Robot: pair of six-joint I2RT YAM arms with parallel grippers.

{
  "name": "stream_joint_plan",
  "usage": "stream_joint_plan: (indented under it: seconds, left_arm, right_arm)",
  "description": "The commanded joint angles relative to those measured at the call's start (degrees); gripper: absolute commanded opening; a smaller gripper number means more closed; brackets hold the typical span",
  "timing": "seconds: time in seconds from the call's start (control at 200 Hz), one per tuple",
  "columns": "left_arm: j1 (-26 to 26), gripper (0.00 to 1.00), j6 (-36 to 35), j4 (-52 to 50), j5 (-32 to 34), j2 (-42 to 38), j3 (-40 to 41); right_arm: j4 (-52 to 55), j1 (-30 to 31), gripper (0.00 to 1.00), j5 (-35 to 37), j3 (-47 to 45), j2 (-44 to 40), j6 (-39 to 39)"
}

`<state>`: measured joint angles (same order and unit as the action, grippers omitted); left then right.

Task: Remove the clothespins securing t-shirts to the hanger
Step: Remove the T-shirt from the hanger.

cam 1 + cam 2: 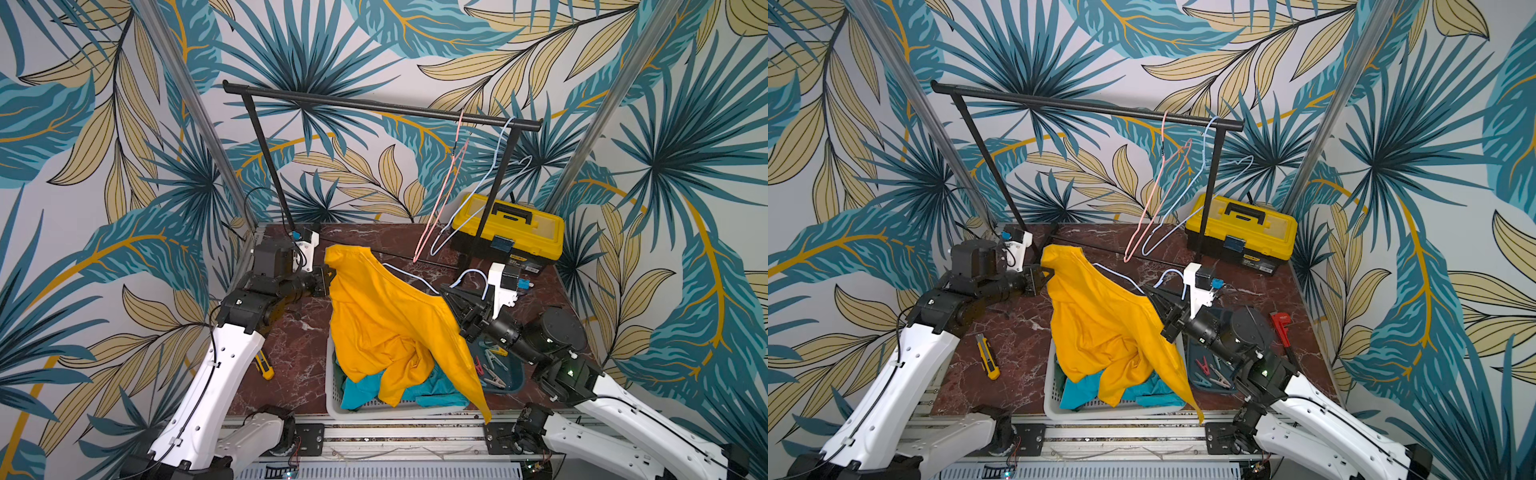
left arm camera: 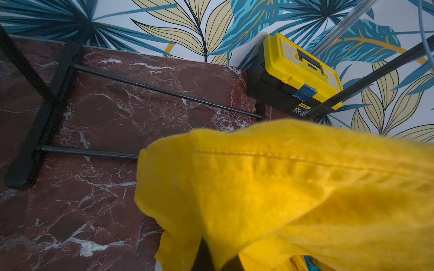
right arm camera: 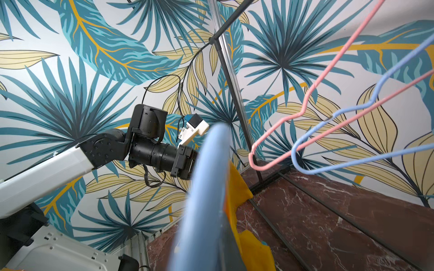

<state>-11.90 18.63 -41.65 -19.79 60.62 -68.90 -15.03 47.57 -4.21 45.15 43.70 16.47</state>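
L gripper [image 1: 328, 276] pinches yellow t-shirt [image 1: 374, 316]; R gripper [image 1: 449, 295] clamps blue hanger [image 1: 411, 278]. Clothespins [image 1: 1203, 365] look off, so next: slide shirt free.

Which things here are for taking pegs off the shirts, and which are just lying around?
For the job: yellow shirt, hanger, turquoise shirt, basket, pegs, tray, rack, left hand, right hand.
Just lying about: toolbox, knife, wrench.
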Motion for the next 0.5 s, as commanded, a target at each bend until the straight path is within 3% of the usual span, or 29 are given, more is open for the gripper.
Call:
stream_joint_plan:
  seconds: [0.0,0.165,0.496]
  left_arm:
    - [0.56,0.00,-1.66,1.39,-0.62,-1.91,1.33]
    - [0.76,0.00,-1.65,1.55,7.20,-3.86,0.91]
    - [0.93,0.00,-0.79,1.64,7.08,-3.58,1.07]
  right_arm:
    - [-8.37,0.07,0.00,2.17,0.98,0.84,0.25]
    - [-5.59,0.07,0.00,4.91,0.03,-2.34,-0.32]
    - [1.50,0.06,0.00,11.25,-5.16,-16.57,-0.23]
